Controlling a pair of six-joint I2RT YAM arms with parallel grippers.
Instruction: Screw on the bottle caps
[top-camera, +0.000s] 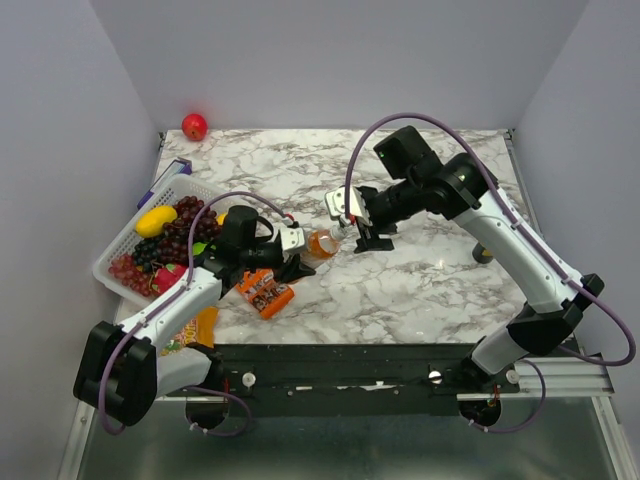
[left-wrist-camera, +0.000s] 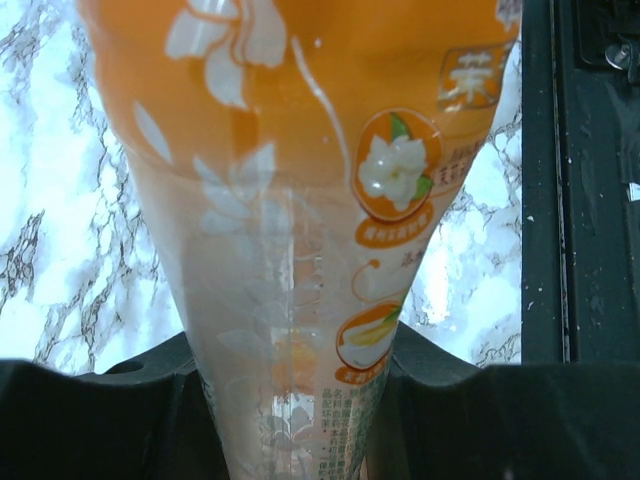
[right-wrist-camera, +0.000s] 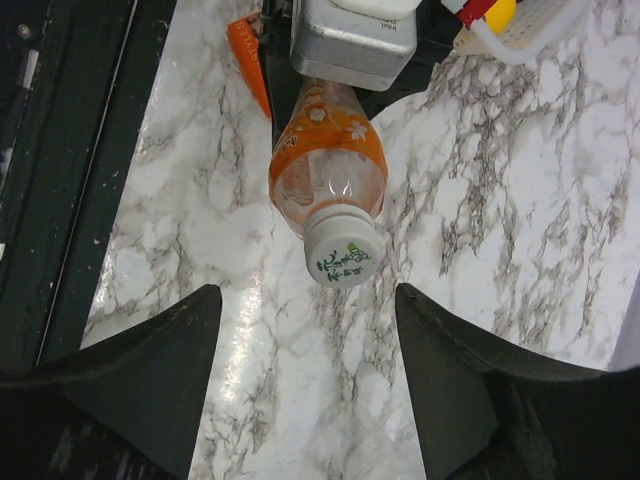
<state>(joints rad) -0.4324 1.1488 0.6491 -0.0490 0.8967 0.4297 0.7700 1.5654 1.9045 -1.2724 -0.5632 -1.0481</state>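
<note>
Cap (right-wrist-camera: 343, 250) on bottle (right-wrist-camera: 328, 170), axis aimed at right gripper (right-wrist-camera: 305, 300), frame centre; jaws apart, cap just ahead. Left gripper (top-camera: 303, 253) clamps bottle.

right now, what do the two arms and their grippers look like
The left arm and right arm match: white links between chunky black joints, black bases, a purple cable looping along each. The left gripper and right gripper each have a silver-grey camera block and two broad matte black fingers.

Bare marble table (top-camera: 420, 290) far and right, bottle (right-wrist-camera: 328, 165) blocking ahead of right tool (right-wrist-camera: 308, 300); basket (top-camera: 120, 255) at left edge
</note>
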